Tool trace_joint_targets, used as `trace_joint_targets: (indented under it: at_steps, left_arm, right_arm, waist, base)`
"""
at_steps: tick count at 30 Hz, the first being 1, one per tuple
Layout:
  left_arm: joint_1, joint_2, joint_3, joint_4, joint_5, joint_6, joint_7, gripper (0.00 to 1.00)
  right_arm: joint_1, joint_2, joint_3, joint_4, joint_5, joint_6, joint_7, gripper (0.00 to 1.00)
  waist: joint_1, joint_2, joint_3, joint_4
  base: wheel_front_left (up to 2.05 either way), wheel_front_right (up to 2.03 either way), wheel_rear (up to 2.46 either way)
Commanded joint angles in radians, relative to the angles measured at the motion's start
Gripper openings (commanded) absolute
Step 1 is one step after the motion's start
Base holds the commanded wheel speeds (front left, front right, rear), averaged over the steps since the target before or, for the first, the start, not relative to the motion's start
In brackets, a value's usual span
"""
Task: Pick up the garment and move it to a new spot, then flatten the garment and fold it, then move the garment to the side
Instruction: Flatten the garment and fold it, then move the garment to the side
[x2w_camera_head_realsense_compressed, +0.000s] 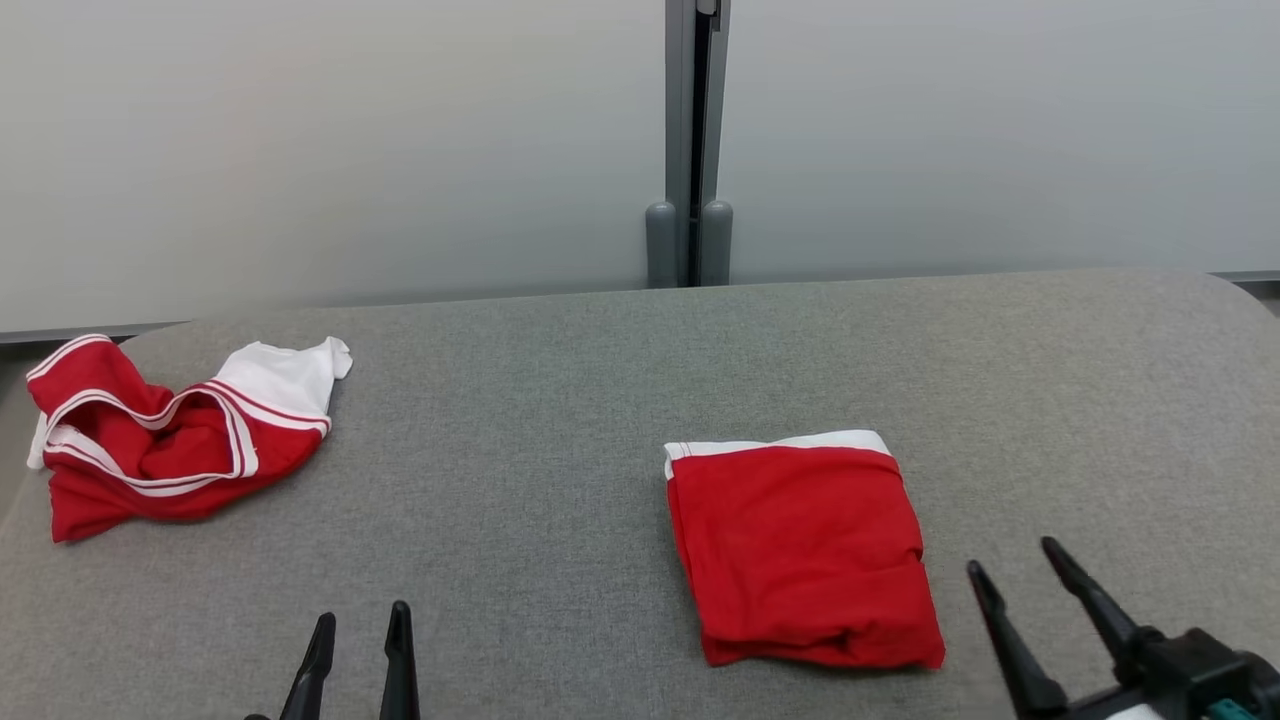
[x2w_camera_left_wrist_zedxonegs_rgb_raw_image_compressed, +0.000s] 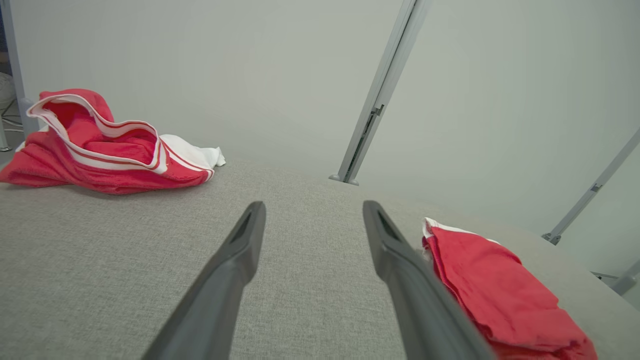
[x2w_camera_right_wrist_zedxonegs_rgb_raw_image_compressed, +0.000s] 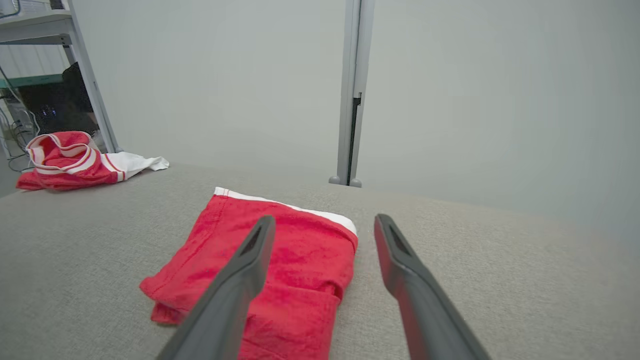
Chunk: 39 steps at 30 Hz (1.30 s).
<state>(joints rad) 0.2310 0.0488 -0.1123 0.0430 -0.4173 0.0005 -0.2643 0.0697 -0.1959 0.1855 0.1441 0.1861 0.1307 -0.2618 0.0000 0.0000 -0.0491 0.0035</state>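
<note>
A red garment (x2w_camera_head_realsense_compressed: 800, 550) with a white band along its far edge lies folded into a neat rectangle right of the middle of the grey table (x2w_camera_head_realsense_compressed: 560, 420). The left wrist view has it at the lower right (x2w_camera_left_wrist_zedxonegs_rgb_raw_image_compressed: 500, 295), and the right wrist view has it at the centre (x2w_camera_right_wrist_zedxonegs_rgb_raw_image_compressed: 280, 260). My right gripper (x2w_camera_head_realsense_compressed: 1010, 565) stands open just right of the fold, holding nothing; in its own view (x2w_camera_right_wrist_zedxonegs_rgb_raw_image_compressed: 325, 222) its left finger overlaps the cloth. My left gripper (x2w_camera_head_realsense_compressed: 360, 620) stands open and empty near the table's front edge, also seen from its wrist (x2w_camera_left_wrist_zedxonegs_rgb_raw_image_compressed: 312, 207).
A second red and white garment (x2w_camera_head_realsense_compressed: 170, 430) lies crumpled at the table's far left corner, seen also in the wrist views (x2w_camera_left_wrist_zedxonegs_rgb_raw_image_compressed: 105, 145) (x2w_camera_right_wrist_zedxonegs_rgb_raw_image_compressed: 75, 160). A grey post (x2w_camera_head_realsense_compressed: 690, 150) rises behind the table against a pale wall. A shelf frame (x2w_camera_right_wrist_zedxonegs_rgb_raw_image_compressed: 80, 65) stands beyond the left end.
</note>
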Motion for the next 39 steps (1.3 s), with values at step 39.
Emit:
trace_joint_targets:
  at_steps: [39]
  left_arm:
    - [-0.007,0.004,-0.016,0.029,0.050,-0.015,0.000,1.00]
  right_arm:
    - [-0.221,-0.068,0.030,0.250,0.410,0.000,0.302,1.00]
  waist:
    - [0.0000,0.0000,0.066,0.061]
  base:
    - [0.00,0.00,0.00]
